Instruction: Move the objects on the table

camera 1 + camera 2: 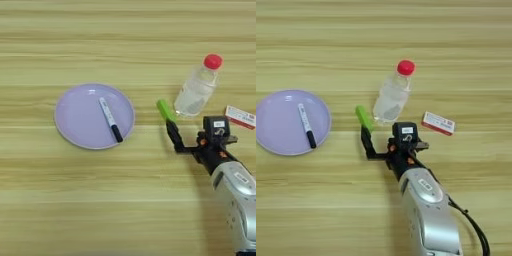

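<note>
Right gripper (365, 131): its black fingers (173, 134) reach up and to the left from the silver forearm (428, 210), which enters from the bottom edge. The tips meet the lower end of the green block (165, 110). The 2 fingers overlap in both views, so whether they are pressed on it or merely touching cannot be told.

Green block: lies or hangs tilted, upper end toward the left, just beside the base of the plastic bottle (392, 96); contact between the 2 cannot be confirmed.

Bottle: clear, red cap (405, 67), leaning with the cap toward the upper right. It stands near the table's (125, 200) centre-right.

Small white and red box (438, 123): flat on the wood, right of the bottle and apart from it, close to the gripper's body.

Marker pen (110, 119): white barrel, black cap pointing down and right. It rests inside the lilac plate (75, 120), well apart to the left of the gripper.

A black cable (476, 230) runs beside the forearm at the lower right.
</note>
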You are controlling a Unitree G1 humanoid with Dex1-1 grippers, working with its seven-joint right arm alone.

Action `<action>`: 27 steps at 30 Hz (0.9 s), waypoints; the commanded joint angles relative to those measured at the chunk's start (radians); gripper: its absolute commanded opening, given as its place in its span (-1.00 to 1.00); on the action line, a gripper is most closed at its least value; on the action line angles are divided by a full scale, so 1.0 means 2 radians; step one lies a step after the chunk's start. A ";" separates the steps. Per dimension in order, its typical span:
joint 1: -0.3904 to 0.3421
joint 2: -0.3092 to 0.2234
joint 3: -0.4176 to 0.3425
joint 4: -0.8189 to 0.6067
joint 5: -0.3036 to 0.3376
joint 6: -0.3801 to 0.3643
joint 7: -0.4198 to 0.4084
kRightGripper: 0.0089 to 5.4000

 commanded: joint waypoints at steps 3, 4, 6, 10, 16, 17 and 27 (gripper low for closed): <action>-0.019 -0.006 0.001 -0.023 0.002 -0.014 0.002 0.98; -0.019 -0.005 0.002 -0.023 0.002 -0.015 0.003 0.98; -0.020 -0.003 0.007 -0.020 0.001 -0.017 0.004 0.98; -0.029 -0.001 0.016 -0.006 -0.003 -0.021 0.008 0.98; -0.042 0.003 0.031 0.023 -0.011 -0.025 0.012 0.98; -0.044 0.004 0.033 0.027 -0.011 -0.026 0.012 0.98; -0.076 0.007 0.041 0.078 -0.015 -0.036 0.012 0.98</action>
